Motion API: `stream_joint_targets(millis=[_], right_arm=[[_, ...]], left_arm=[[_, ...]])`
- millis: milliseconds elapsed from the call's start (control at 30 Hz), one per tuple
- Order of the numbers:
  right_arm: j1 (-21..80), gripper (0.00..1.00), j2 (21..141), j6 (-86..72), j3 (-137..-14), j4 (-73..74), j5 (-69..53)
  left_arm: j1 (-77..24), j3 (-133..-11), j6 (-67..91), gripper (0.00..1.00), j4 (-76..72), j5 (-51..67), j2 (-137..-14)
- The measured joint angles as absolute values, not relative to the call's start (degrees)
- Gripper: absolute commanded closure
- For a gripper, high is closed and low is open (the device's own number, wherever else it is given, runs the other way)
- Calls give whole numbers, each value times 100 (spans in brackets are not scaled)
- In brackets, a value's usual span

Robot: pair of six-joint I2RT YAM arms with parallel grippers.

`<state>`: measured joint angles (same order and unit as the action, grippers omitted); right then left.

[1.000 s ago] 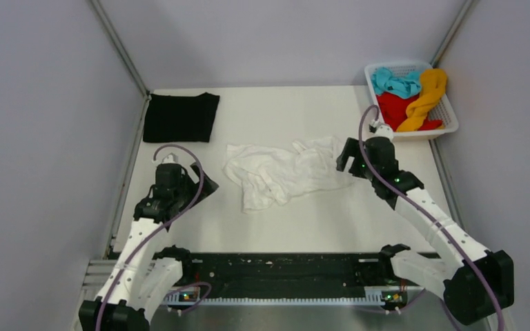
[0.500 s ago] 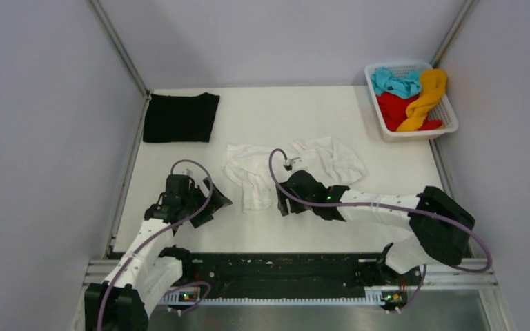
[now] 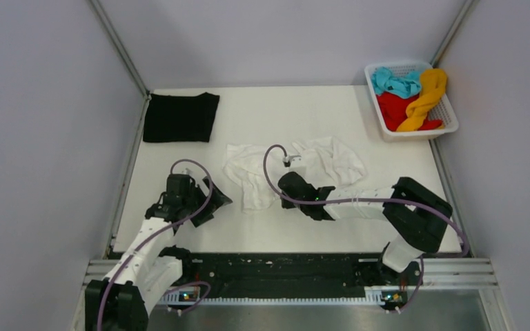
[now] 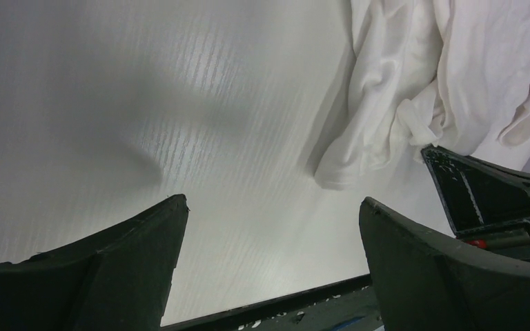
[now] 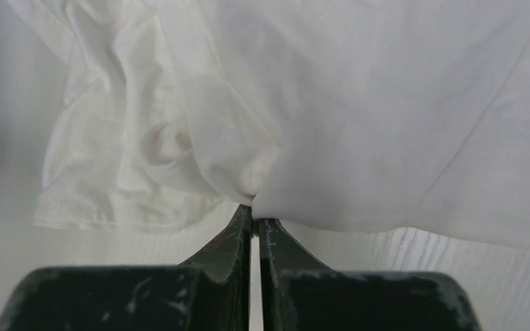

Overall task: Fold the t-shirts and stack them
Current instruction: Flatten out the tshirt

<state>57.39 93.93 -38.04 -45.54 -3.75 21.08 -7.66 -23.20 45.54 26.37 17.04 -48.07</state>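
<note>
A crumpled white t-shirt lies mid-table; it also fills the right wrist view and shows at the upper right of the left wrist view. My right gripper sits at the shirt's near edge, shut on a pinched fold of the white cloth. My left gripper hovers open over bare table just left of the shirt's near-left corner, nothing between its fingers. A folded black t-shirt lies flat at the far left.
A white lattice basket at the far right corner holds teal, red and yellow-orange t-shirts in a heap. Grey walls close in the table on three sides. The right arm stretches across the near half of the table.
My right arm swung from the shirt's right side to its near edge and its jaws closed on the cloth. The left gripper shifted slightly nearer and to the right, staying open.
</note>
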Motion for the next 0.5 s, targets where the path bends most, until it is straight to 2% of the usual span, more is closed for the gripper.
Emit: stream_joint_targets(millis=[167, 300, 500], right_arm=[[5736, 100, 8302, -3885, -4180, 338, 2528], [5500, 100, 6368, -3957, -3911, 1332, 2985], [4056, 100, 4001, -3951, -3671, 2622, 3369]], left_arm=[[-770, -2351, 4556, 1, 2580, 1592, -5135], [-880, -2556, 4563, 1, 2480, 1533, -5623], [-1695, -2930, 4611, 4, 2121, 1382, -6298]])
